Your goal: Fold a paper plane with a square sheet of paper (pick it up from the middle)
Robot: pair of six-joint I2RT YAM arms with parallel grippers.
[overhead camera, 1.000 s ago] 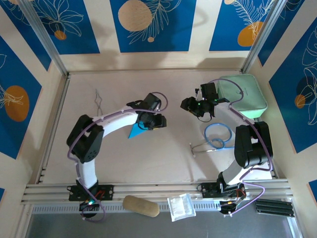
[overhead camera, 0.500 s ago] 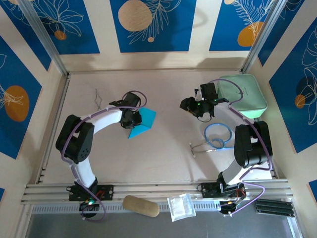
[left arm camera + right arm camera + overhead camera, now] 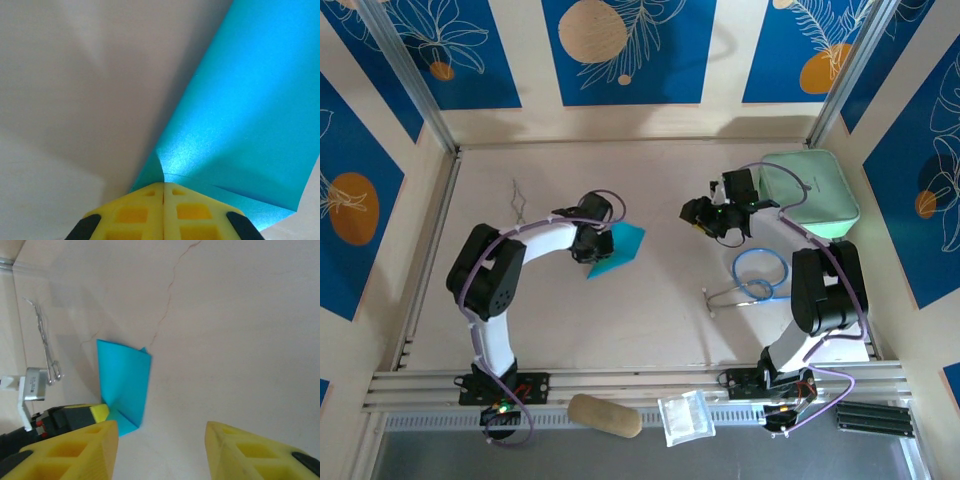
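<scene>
Your left pincer was closed, its two yellow fingers pressed flat together on a corner of the square sheet of paper. From the left wrist view, the teal-blue sheet fanned up and to the right from that pinch, with a creased flap along its lower edge. From above, the left pincer sat just left of the desk's middle, and the sheet stuck out from it toward the right arm. You could not tell whether the free edge touched the desk.

Your right pincer stood open with nothing between its fingers, well apart from the sheet and facing it. Behind it, at the desk's right edge, lay the mint-green pouch.
</scene>
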